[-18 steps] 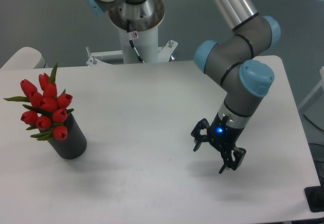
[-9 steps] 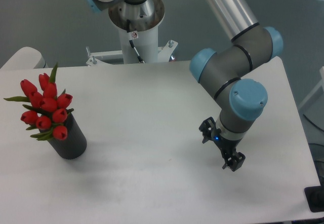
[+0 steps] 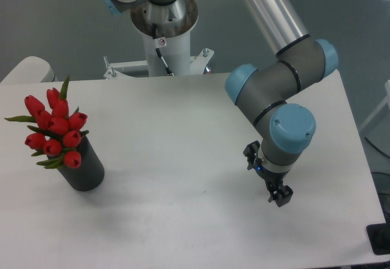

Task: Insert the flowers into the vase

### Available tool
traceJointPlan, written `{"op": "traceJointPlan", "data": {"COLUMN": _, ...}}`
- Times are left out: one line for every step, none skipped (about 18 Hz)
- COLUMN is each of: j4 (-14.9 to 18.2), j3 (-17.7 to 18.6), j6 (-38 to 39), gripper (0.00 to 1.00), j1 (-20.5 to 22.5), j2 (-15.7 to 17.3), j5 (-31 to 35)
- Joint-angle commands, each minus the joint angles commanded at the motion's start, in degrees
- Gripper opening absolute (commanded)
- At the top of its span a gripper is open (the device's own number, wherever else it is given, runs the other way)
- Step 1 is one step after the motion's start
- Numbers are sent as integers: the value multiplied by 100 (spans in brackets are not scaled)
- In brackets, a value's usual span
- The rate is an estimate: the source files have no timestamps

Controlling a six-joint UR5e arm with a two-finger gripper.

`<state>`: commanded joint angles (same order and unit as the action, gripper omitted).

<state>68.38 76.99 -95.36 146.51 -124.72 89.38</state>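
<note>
At nine o'clock on the table (image 3: pixel 183 129), near its left edge, I see the flowers (image 3: pixel 55 129) standing in the vase (image 3: pixel 85 170): red buds and leaves crowd above the rim, stems hidden inside the black cylinder. I judge the insertion done; nothing of the task looks left except parking the arm. My gripper (image 3: pixel 266 174) hangs at about four o'clock, well apart from the vase and holding nothing. Its fingers point down toward the tabletop, seen nearly edge-on under the wrist, and they are spread wide open.
</note>
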Motion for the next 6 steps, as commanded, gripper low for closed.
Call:
{"op": "traceJointPlan", "data": {"j4": -9, "j3": 0, "j6": -26, "gripper": 100, "j1": 0, "j2": 0, "j5": -9}}
{"op": "traceJointPlan", "data": {"j4": -9, "j3": 0, "j6": -79, "gripper": 100, "j1": 0, "j2": 0, "j5": -9}}
{"op": "traceJointPlan", "data": {"j4": 0, "j3": 0, "j6": -96, "gripper": 100, "j1": 0, "j2": 0, "j5": -9}}
{"op": "traceJointPlan", "data": {"j4": -9, "j3": 18, "j6": -97, "gripper": 100, "j1": 0, "j2": 0, "j5": -9}}
{"op": "traceJointPlan", "data": {"j4": -9, "j3": 27, "j6": -97, "gripper": 100, "j1": -9, "j2": 0, "j5": 0}}
{"op": "traceJointPlan", "data": {"j4": -9, "j3": 27, "j6": -97, "gripper": 100, "j1": -26, "j2": 0, "j5": 0}}
